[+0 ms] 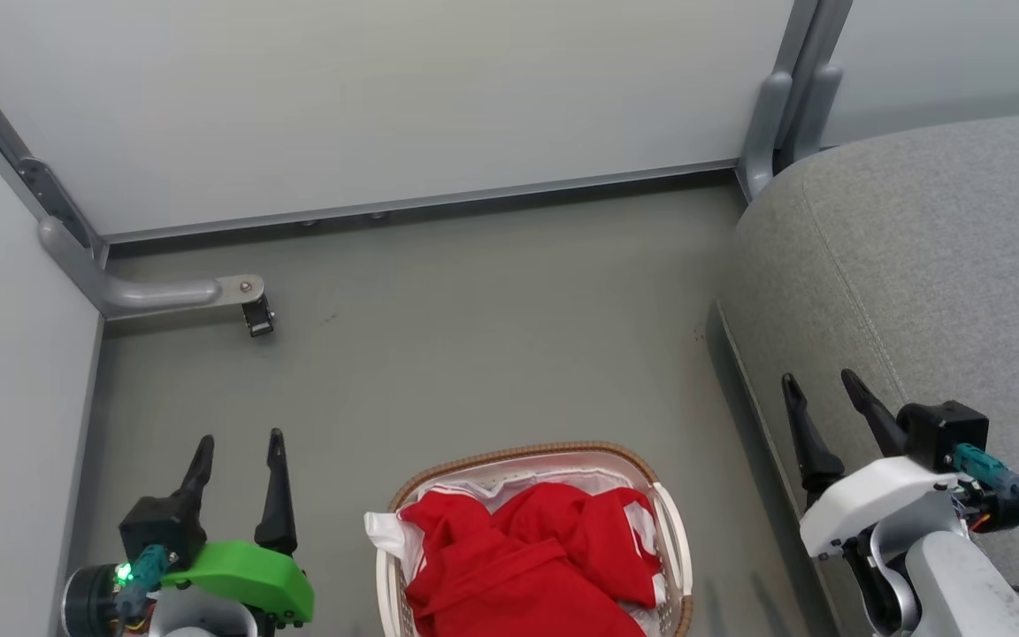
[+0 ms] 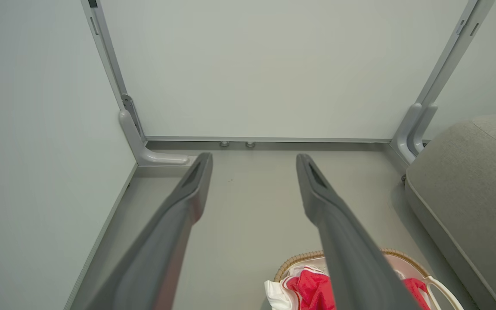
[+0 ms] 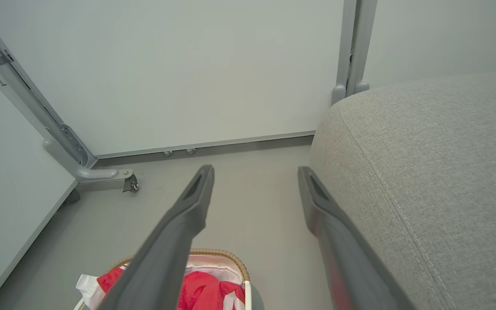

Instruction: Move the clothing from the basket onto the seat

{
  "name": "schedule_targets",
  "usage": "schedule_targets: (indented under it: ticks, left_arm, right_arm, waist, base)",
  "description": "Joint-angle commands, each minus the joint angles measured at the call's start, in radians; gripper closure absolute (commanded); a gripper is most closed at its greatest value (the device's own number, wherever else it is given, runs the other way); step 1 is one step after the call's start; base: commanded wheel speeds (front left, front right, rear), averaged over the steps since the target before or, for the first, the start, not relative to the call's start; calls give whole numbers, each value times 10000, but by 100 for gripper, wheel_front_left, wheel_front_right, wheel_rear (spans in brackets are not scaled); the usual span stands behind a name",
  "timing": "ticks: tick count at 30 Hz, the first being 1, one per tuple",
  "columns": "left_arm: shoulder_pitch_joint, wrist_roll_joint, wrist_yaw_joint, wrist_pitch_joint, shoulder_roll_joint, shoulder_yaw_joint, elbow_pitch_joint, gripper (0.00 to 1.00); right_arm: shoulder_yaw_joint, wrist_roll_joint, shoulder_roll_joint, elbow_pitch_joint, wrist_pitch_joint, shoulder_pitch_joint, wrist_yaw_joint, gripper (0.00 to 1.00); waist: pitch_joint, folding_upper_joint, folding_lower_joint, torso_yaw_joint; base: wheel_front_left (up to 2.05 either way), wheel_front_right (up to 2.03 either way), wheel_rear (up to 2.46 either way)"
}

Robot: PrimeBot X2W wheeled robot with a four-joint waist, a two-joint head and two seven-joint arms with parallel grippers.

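Receiving surface: the seat (image 1: 916, 265), grey woven upholstery with a stitched seam, stands at the robot's right; no garment lies on the part in view; broad and soft, judged a forgiving place to drop cloth
Ground: the floor (image 1: 474, 336), plain grey, bounded by pale panels (image 1: 386, 106); the basket stands on it
Container: the basket (image 1: 518, 453), cream perforated wall under a brown woven rim, sits low and central in the head view, between the two arms, near the seat's front but apart from it
Load: the clothing (image 1: 527, 557), bright red with white striped trim at its right side, lies crumpled in a heap inside the basket, up to about rim height; how many garments cannot be told
Lining: the white liner (image 1: 383, 528) spills over the left rim, touching the red cloth
Handling, judged: light, limp, not fragile; it will drape and trail when lifted, and folds may drag a second piece or the liner along
Hold point, judged: the raised ridge of bunched cloth at the middle of the heap, pinched deep, kept away from the liner at the left rim
Left gripper (image 1: 241, 438): fingers spread, nothing between them, poised over the floor left of the basket, clear of it
Right gripper (image 1: 819, 378): fingers spread, nothing held, poised at the seat's front edge, right of the basket
Task standing, judged: no transfer made yet
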Motion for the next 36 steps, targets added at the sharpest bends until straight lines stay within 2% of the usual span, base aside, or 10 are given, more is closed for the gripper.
schedule_targets:
  ticks: [1, 6, 19, 27, 36]
  left_arm:
    - [-273, 322, -94, -98, -33, -80, 41, 0]
    - [-846, 914, -440, -219, -300, -507, 677, 0]
    - [-2477, 2232, -920, -446, -409, -1889, 3256, 0]
    - [-3786, 3093, -1045, -615, 214, -2681, 6213, 0]
    - [-4947, 3108, -1092, -603, 711, -3088, 7944, 0]
  right_arm:
    - [60, -231, -88, -103, -122, -279, -1, 0]
    - [303, -687, -127, -433, -225, -929, 0, 0]
    - [844, -1521, 94, -901, -464, -2169, -1, 0]
    - [1204, -1989, 573, -1492, -626, -2889, -1, 0]
    - [1247, -1689, 885, -1882, -618, -2987, -3, 0]
  waist:
    - [373, 41, 0, -126]
    - [1437, 43, 0, -544]
    - [3751, 49, 0, -1947]
    - [5462, 52, 0, -3253]
    - [6629, 53, 0, -4003]
  base:
    - [0, 0, 0]
    - [0, 0, 0]
    - [0, 0, 0]
    - [0, 0, 0]
    - [0, 0, 0]
